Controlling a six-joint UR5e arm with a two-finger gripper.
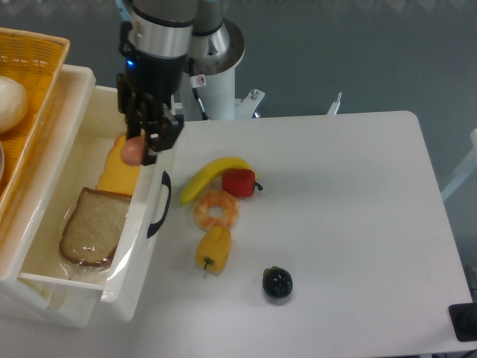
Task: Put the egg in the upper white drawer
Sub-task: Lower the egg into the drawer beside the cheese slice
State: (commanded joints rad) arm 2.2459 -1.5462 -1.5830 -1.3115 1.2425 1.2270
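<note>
Over the open upper white drawer (153, 224), at about ten o'clock from the middle of the table (350, 209), the gripper (140, 145) is hanging with its fingers pointing down and its jaws closed in on the egg (133, 152). The egg is showing as a small pinkish oval between the black fingers, above the drawer's inner space near its right wall; whether it is touching anything beneath is hard to judge from this angle. Inside the drawer a slice of bread (91, 236) is lying toward six o'clock, with a yellow-orange cheese slice (119, 176) just beyond it at twelve o'clock. At nine o'clock of the drawer a yellow basket (30, 89) is holding a white ball (11, 103). On the table, a banana (210, 176), a red pepper (239, 182), a shrimp (216, 210), a yellow pepper (213, 250) and a dark round fruit (277, 283) are lying at three to five o'clock of the drawer handle (159, 203).
</note>
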